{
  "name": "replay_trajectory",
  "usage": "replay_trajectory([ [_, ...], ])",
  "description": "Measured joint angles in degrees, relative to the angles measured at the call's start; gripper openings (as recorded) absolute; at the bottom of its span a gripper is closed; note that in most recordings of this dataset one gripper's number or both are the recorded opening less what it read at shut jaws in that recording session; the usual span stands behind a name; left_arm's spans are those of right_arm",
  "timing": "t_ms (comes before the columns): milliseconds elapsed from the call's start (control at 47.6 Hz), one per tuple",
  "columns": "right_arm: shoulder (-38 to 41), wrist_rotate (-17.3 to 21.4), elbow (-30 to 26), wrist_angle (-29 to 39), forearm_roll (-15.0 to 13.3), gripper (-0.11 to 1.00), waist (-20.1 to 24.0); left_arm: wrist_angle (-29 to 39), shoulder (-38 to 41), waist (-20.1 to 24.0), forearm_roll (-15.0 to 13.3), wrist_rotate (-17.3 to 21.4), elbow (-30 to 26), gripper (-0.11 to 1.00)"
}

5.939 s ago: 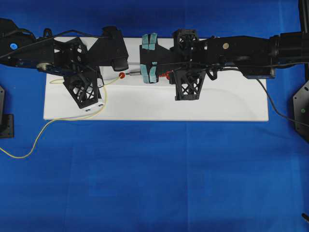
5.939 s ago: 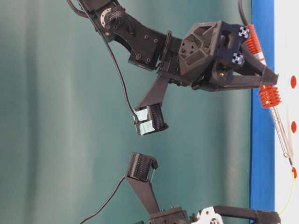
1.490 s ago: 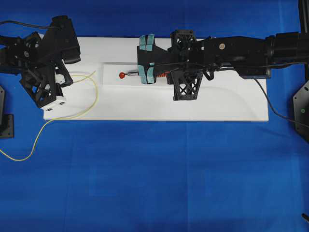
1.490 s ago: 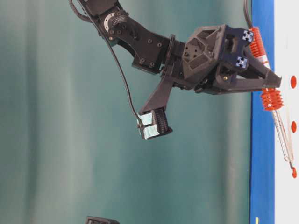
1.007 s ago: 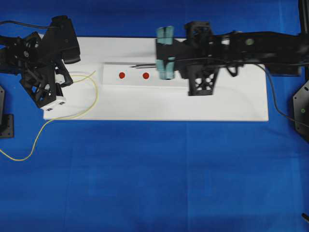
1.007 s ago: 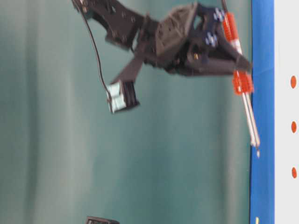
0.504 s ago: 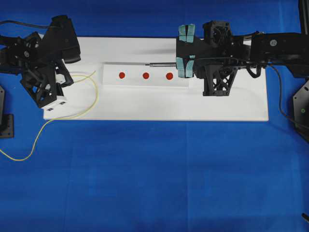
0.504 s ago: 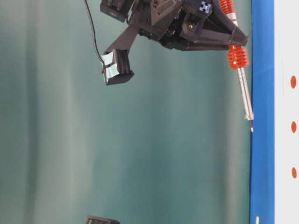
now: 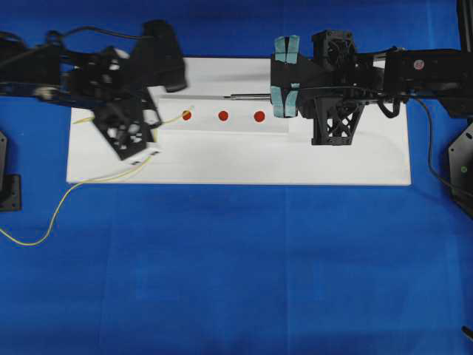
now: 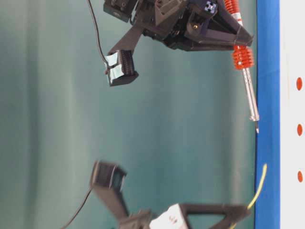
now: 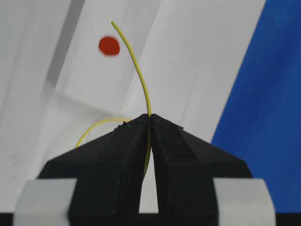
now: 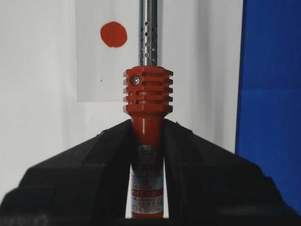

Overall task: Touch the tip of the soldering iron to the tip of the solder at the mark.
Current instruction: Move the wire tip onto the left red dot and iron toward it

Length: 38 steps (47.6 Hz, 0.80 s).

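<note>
Fingers (image 11: pixel 149 141) of the left gripper pinched the solder (image 11: pixel 136 66) near a red mark (image 11: pixel 109 45), right fingers (image 12: pixel 146 155) clamped the soldering iron (image 12: pixel 147 99), tips apart.

Blue cloth (image 9: pixel 236 274) covers table. White board (image 9: pixel 222 166) lies on cloth, long side running left to right in overhead view. Raised white strip (image 9: pixel 222 124) on board, toward its far edge. Three red dots (image 9: pixel 223 115) in row along strip. Yellow solder (image 9: pixel 44 222) trails from board's left part over near-left edge onto cloth, curving left of board to frame edge. Solder's board end does not touch surface.
</note>
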Motion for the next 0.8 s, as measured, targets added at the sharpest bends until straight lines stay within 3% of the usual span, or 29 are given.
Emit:
replay_trajectory([
  [336, -0.1, 0.0, 1.1, -0.1, -0.2, 0.07, -0.5, -0.3, 10.7, -1.1, 0.1, 0.9, -7.5, 0.01],
  [797, 0.0, 0.1, 1.5, -0.1, -0.2, 0.07, -0.6, 1.7, 12.6, -1.1, 0.1, 0.3, -8.8, 0.01],
])
